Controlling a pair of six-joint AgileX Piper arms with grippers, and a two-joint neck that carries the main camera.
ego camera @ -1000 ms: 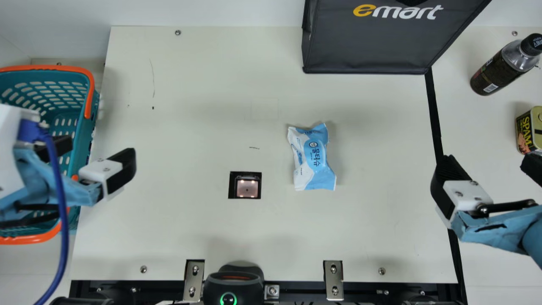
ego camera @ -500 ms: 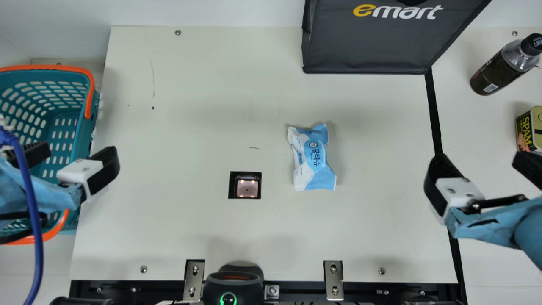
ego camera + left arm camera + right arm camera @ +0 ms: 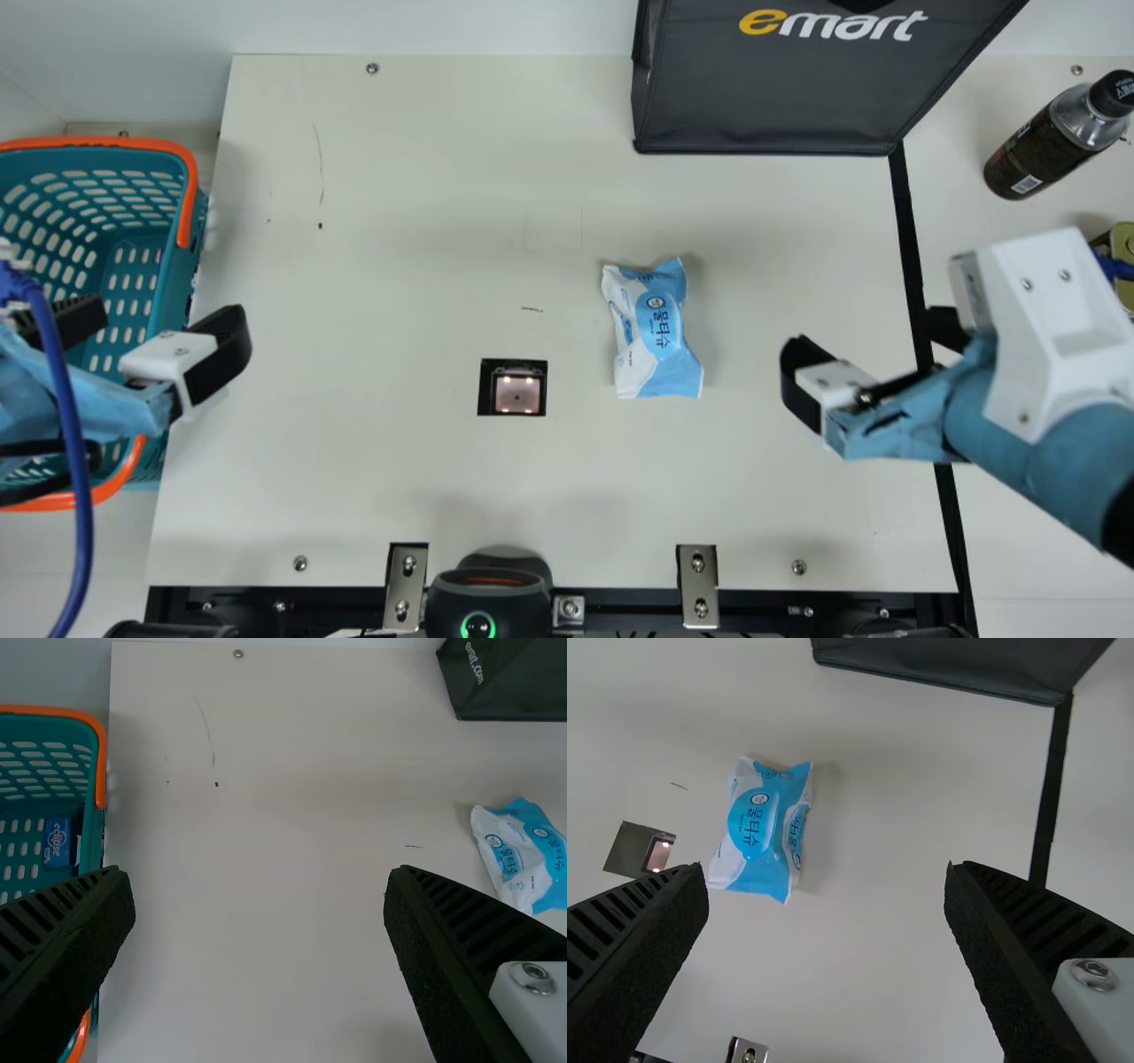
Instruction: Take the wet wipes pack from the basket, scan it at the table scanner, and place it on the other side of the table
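On cream flat surface [image 3: 399,221], blue-and-white plastic wet wipes pack [image 3: 660,328] is laid near black square table scanner [image 3: 518,394]; black ribbed left tool [image 3: 168,312] and right tool [image 3: 873,335] are seen released.

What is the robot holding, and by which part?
Nothing. The left hand and right hand are open, and the wipes pack lies on the table.

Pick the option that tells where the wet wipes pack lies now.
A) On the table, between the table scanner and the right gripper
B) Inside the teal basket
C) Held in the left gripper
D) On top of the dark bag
A: the wet wipes pack lies on the table, with the table scanner on one side of it and the open right gripper on the other.
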